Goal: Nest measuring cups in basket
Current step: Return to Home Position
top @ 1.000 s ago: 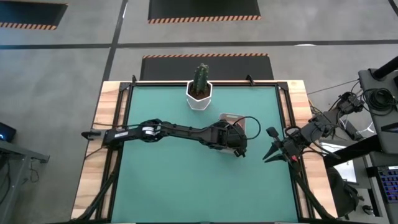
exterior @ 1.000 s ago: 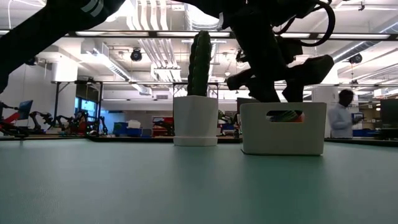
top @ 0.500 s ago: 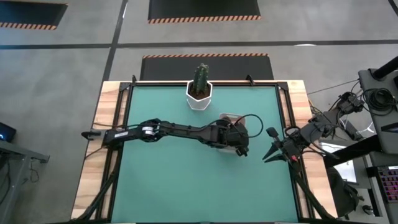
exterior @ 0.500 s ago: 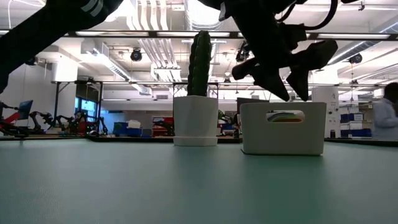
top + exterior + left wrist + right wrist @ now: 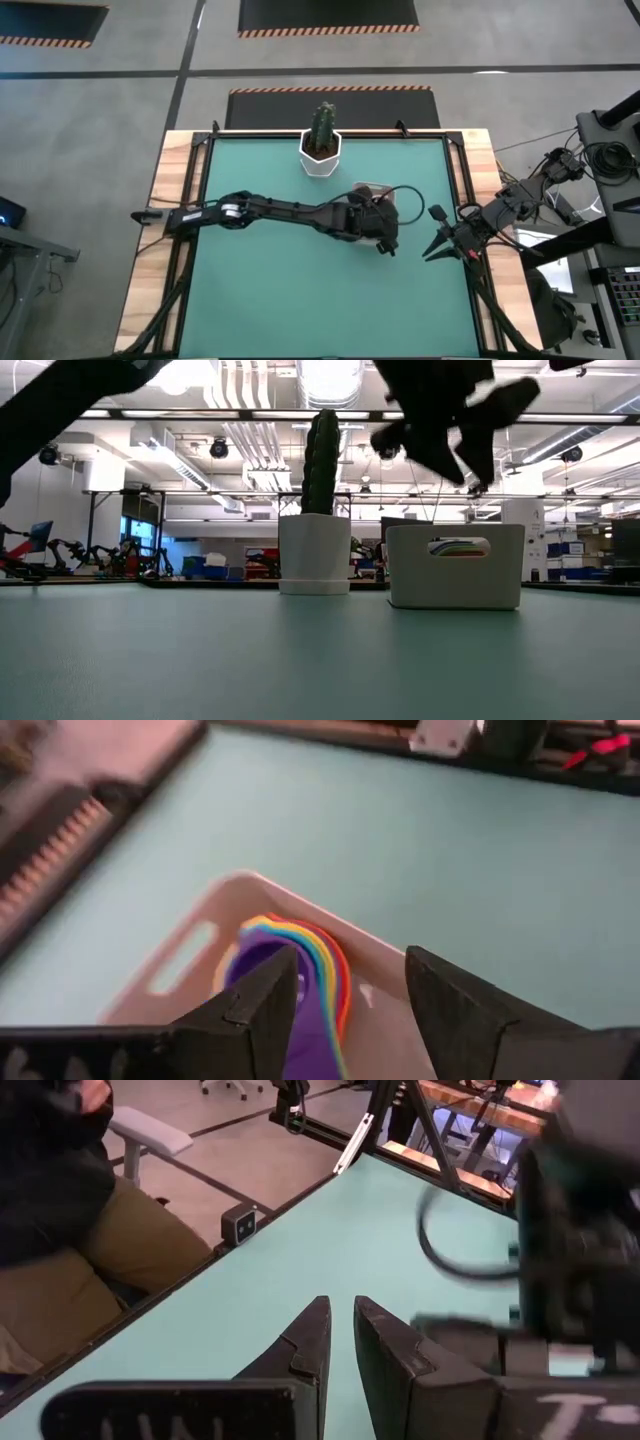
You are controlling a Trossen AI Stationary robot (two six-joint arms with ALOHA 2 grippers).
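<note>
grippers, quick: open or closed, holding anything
Left gripper: open, empty, above the basket of measuring cups.
Right gripper: shut, empty.

At table level, your left gripper point(image 5: 468, 476) hangs above the basket point(image 5: 455, 582), clear of its rim, with its fingers apart. Through the basket's handle slot you can see the coloured edges of the cups point(image 5: 458, 547) stacked inside. Beside the basket on the table point(image 5: 200, 660) stands a white pot point(image 5: 314, 555) with an upright cactus point(image 5: 321, 450).
</note>
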